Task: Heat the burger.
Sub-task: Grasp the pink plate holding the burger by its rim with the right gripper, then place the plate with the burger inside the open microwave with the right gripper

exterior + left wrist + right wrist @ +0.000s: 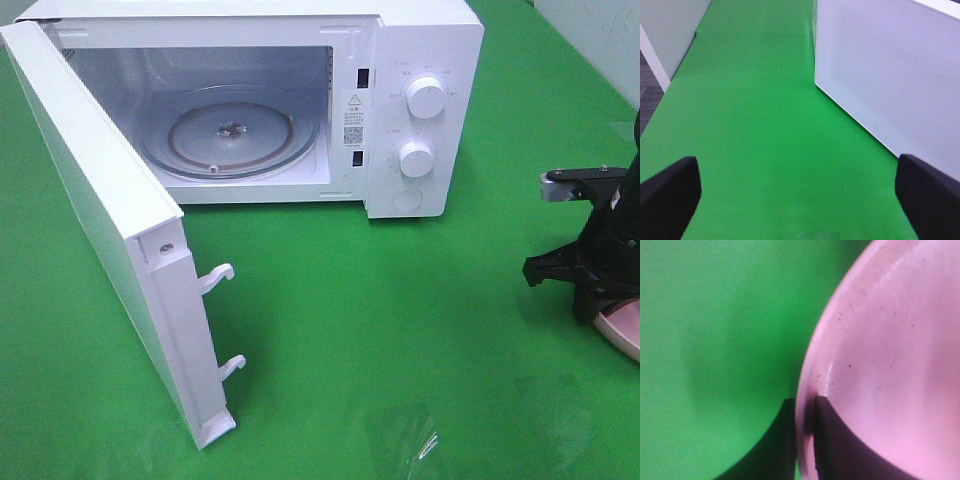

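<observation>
Right gripper point(804, 409) clamped on pink plate point(890, 365) rim, at exterior view's right edge, left gripper point(800, 200) spread wide, holding nothing, microwave point(420, 100) upper left, door point(100, 230) open, burger not visible, heading untellable.

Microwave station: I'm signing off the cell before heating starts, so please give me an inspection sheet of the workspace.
Surface: green cloth, flat.
Job's things: burger not seen; microwave door open, glass turntable bare; pink plate at the right edge.
Clutter: clear film scrap near the front.
Grippers: left gripper open over the cloth beside a white perforated panel; right gripper shut on the plate's rim.
Cables: nothing seen.
Surroundings: pale wall panel, grey floor beyond the cloth.
</observation>
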You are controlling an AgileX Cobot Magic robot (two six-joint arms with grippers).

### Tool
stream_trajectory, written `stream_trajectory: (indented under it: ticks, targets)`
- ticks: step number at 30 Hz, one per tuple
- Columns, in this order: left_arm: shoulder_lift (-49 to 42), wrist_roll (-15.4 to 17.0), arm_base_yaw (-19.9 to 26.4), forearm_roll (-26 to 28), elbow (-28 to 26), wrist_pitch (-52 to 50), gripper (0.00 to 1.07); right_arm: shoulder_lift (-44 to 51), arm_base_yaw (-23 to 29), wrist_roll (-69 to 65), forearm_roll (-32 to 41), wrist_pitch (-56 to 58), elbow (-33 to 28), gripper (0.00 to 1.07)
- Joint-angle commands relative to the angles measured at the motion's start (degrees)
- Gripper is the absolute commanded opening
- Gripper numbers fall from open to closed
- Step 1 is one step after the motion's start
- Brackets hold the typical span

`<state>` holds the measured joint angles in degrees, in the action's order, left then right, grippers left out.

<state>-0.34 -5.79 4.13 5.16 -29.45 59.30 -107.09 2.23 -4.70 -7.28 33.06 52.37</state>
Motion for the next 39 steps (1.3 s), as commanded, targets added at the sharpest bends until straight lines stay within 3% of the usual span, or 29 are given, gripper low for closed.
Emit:
stream_trajectory:
  ticks: [1, 6, 10, 20, 27, 39]
  targets:
    - [-1.03, 0.17, -0.11, 0.23, 0.00, -0.34, 1.00, -0.29, -0.11, -1.78, 1.38, 1.49, -0.52, 0.00]
    - [-1.03, 0.17, -0.11, 0.23, 0.00, -0.34, 1.00, -0.29, 0.63, -2.18, 0.57, 2.41, -0.52, 0.00]
    - [-1.03, 0.17, -0.11, 0.23, 0.00, -0.34, 1.00, -0.29, 3.38, -6.65, -4.07, 3.61, -0.52, 0.00]
    - [-1.03, 0.17, -0.11, 0.23, 0.00, -0.34, 1.00, 0.34, 3.84, -8.19, -5.79, 5.56, -0.52, 0.00]
    - [-1.03, 0.17, -0.11, 0.23, 0.00, -0.34, 1.00, 3.84, 3.90, -11.46, -10.89, 7.28, -0.52, 0.00]
    - [-1.03, 0.17, -0.11, 0.23, 0.00, -0.34, 1.00, 5.04, 7.79, -14.38, -15.81, 10.31, -0.52, 0.00]
